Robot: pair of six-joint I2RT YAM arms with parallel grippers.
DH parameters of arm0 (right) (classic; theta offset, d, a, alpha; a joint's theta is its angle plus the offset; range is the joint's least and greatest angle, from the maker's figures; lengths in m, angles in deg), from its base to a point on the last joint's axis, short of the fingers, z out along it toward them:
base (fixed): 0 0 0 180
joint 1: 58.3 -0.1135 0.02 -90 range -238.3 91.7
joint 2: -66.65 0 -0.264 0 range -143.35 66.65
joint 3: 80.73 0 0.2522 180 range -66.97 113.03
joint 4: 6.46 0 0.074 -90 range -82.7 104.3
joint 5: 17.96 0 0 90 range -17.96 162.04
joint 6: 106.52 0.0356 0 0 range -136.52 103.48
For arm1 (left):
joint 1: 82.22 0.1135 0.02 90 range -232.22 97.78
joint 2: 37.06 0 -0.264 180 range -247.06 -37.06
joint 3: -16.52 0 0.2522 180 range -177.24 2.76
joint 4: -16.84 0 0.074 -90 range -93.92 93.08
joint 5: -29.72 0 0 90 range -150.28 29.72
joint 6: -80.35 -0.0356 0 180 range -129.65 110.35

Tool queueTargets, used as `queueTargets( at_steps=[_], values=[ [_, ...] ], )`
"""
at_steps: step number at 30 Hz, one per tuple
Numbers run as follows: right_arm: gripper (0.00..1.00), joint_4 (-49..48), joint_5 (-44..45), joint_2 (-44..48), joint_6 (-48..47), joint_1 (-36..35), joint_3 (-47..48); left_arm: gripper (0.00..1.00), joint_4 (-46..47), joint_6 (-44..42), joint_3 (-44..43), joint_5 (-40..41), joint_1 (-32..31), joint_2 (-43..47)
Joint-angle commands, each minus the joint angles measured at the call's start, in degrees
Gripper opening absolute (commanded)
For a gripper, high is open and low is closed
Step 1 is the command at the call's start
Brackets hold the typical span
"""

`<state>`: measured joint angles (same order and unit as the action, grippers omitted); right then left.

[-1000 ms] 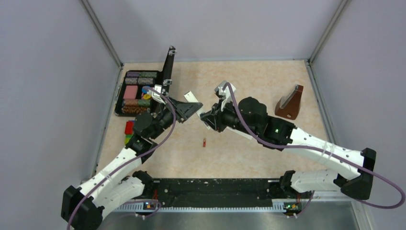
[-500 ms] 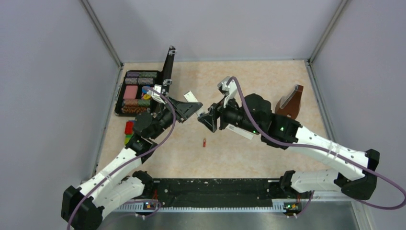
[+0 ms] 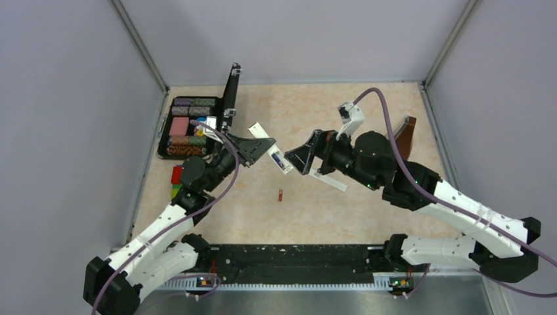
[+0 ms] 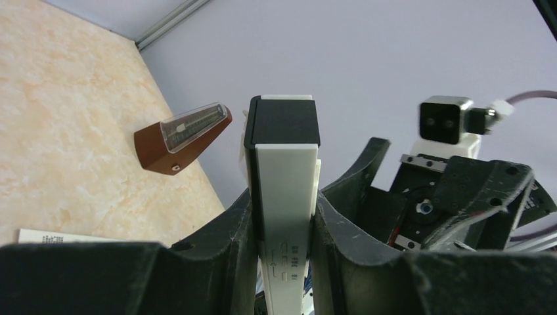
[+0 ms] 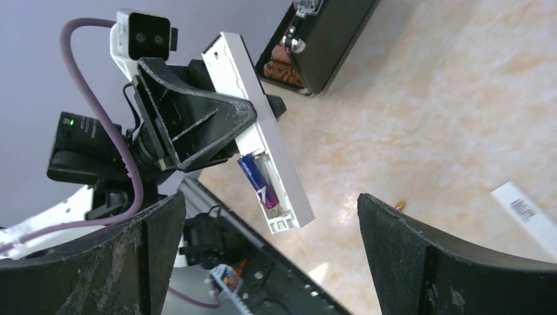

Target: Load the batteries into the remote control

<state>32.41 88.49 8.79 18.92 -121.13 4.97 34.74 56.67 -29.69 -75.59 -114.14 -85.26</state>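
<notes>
My left gripper point(image 3: 257, 149) is shut on the white remote control point(image 3: 282, 165) and holds it tilted above the table's middle. In the left wrist view the remote control point(image 4: 286, 170), dark at its far end, is clamped between the fingers of the left gripper point(image 4: 282, 213). The right wrist view shows the remote control point(image 5: 263, 125) with its compartment open and a purple battery point(image 5: 258, 181) lying in it. My right gripper point(image 5: 272, 226) stands wide open just short of the remote, touching nothing; from above, the right gripper point(image 3: 300, 159) sits to its right. A reddish battery point(image 3: 280, 195) lies on the table.
A brown metronome point(image 3: 399, 138) stands at the right. An open black case point(image 3: 190, 125) with colourful items sits at the back left. Toy blocks point(image 3: 177, 181) lie beside the left arm. A small white strip point(image 3: 330, 181) lies under the right gripper.
My right gripper has opened wide and drawn back to the right, away from the remote. The purple battery stays in the remote. The left arm has hardly moved.
</notes>
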Motion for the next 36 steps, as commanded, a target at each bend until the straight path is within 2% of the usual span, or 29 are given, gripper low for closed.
queueTargets(
  at_steps=[1,7,12,24,31,36],
  values=[
    [0.99,-0.51,-3.8,-1.39,18.52,-0.19,-1.56,0.0,7.88,-0.74,0.44,1.22,0.06,0.92],
    [0.99,-10.79,-9.7,-2.14,29.86,1.22,-7.64,0.0,9.31,-1.73,0.58,2.27,0.02,1.37],
    [0.99,-17.19,-10.25,-3.43,32.74,1.83,-9.3,0.0,9.43,-1.9,0.82,2.23,0.03,1.41],
    [0.98,-19.26,-14.66,-6.48,38.57,6.58,-9.9,0.0,11.19,-1.29,1.97,1.43,0.09,1.48],
    [0.9,-20.55,-15.95,-7.19,38.78,6.75,-10.83,0.0,9.98,-1.29,1.66,2.09,0.03,1.8],
    [0.76,-19.84,-16.14,-7.15,39.86,7.16,-11.78,0.0,9.59,-1.52,1.21,1.74,0.06,1.79]
  ],
)
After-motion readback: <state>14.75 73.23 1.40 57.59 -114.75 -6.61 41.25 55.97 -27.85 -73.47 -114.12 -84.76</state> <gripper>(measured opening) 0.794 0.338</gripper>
